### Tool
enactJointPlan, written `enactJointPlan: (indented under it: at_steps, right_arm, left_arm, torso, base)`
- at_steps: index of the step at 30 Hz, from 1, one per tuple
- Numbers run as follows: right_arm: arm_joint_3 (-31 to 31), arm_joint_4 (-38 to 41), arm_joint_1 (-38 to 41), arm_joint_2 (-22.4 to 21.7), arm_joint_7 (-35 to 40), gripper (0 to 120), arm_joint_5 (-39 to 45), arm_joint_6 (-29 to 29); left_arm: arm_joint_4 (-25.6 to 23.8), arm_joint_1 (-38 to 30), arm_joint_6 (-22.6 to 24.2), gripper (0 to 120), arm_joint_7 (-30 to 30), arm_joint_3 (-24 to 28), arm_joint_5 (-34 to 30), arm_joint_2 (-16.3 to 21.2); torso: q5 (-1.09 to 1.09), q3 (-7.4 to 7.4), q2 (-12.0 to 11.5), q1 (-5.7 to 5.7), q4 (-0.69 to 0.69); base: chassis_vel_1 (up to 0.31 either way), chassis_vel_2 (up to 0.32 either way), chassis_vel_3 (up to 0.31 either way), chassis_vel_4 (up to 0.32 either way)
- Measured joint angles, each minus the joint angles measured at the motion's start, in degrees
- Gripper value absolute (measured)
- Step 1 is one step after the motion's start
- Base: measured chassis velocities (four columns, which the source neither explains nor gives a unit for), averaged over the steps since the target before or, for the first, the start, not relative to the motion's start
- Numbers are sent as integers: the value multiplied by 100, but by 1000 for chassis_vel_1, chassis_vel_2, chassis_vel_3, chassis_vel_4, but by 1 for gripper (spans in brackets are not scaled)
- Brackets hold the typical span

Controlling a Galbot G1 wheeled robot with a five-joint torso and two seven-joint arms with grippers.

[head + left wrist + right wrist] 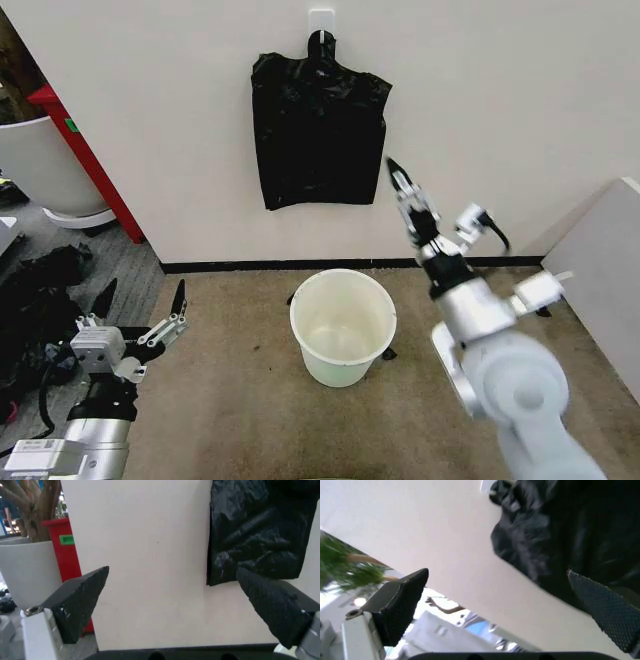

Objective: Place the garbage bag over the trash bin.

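White trash bin [343,326] stands empty on carpet [230,400].

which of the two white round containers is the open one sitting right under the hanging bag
The small white trash bin on the carpet below the garbage bag. The larger white tub stands far left, beyond the red post.

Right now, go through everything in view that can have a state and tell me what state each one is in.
garbage bag: hanging flat on the wall from a hook, not held.
trash bin: upright on the floor below the bag, empty, no liner.
left gripper: open, low at the left, holding nothing.
right gripper: raised beside the bag's right edge, open in its wrist view, holding nothing.
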Motion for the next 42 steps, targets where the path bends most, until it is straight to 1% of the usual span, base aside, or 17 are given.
enactJointPlan:
  at_steps: [2, 3, 5, 8, 9, 15, 16, 20, 21, 23, 24, 27, 30, 36, 42]
  right_arm:
    - [-89, -275, 437, 173, 80, 100, 293, 12]
    - [-89, -275, 437, 173, 80, 100, 293, 12]
    - [-162, -556, 819, 365, 115, 100, 421, 44]
    - [-188, -1121, 1455, 784, 68, 100, 404, 95]
    - [-188, -1121, 1455, 784, 68, 100, 404, 95]
    - [-192, -1968, 2153, 1422, 97, 100, 403, 227]
    - [-192, -1968, 2153, 1422, 97, 100, 403, 227]
    - [-235, -2536, 2546, 1764, 180, 100, 159, 341]
    - [-239, -2585, 2579, 1783, 185, 100, 138, 351]
    - [-254, -2936, 2782, 1835, 185, 100, -56, 398]
    - [-254, -2936, 2782, 1835, 185, 100, -56, 398]
    - [-341, -3425, 3024, 1843, 126, 100, -389, 512]
    - [-327, -3707, 3157, 1840, 84, 100, -545, 565]
    - [-242, -3923, 3353, 1830, 117, 100, -557, 579]
    - [-275, -3900, 3460, 1824, 293, 100, -529, 598]
  left_arm:
    - [7, 2, 0, 100, -8, -1, 12, -14]
    - [7, 2, 0, 100, -8, -1, 12, -14]
    - [15, 12, 0, 100, -15, -1, 23, -30]
    - [55, 46, -37, 100, -26, -1, 59, -51]
    - [55, 46, -37, 100, -26, -1, 59, -51]
    - [85, 35, -59, 100, -31, 10, 143, -43]
    - [85, 35, -59, 100, -31, 10, 143, -43]
    - [66, 44, -60, 100, -32, 17, 174, -67]
    - [65, 45, -60, 100, -33, 16, 174, -67]
    - [43, 52, -61, 100, -37, -5, 174, -61]
    - [43, 52, -61, 100, -37, -5, 174, -61]
    - [4, 46, -60, 100, -79, -4, 168, -63]
    - [-19, 41, -54, 100, -133, 21, 163, -88]
    - [-29, 45, -56, 100, -135, 24, 168, -92]
    - [-38, 38, -56, 100, -132, 24, 164, -88]
  torso:
    - [0, 0, 0, 0, 0]
    - [0, 0, 0, 0, 0]
    - [0, 0, 0, 0, 1]
    - [-2, 0, 0, 0, 1]
    - [-2, 0, 0, 0, 1]
    - [-1, 0, 0, 0, 0]
    - [-1, 0, 0, 0, 0]
    - [-1, 0, 0, 0, 0]
    - [-1, 0, 0, 0, 0]
    - [-2, -1, 0, 0, 1]
    - [-2, -1, 0, 0, 1]
    - [0, 0, 0, 0, 0]
    - [0, 0, 0, 0, 1]
    - [0, 0, 0, 0, 0]
    - [0, -1, 0, 0, 0]
  base:
    - [0, 0, 0, 0]
    - [0, 0, 0, 0]
    - [0, 0, 0, 0]
    - [0, 0, 0, 0]
    - [0, 0, 0, 0]
    - [0, 0, 0, 0]
    - [0, 0, 0, 0]
    - [0, 0, 0, 0]
    - [0, 0, 0, 0]
    - [0, 0, 0, 0]
    - [0, 0, 0, 0]
    - [0, 0, 0, 0]
    - [0, 0, 0, 0]
    - [0, 0, 0, 0]
    - [0, 0, 0, 0]
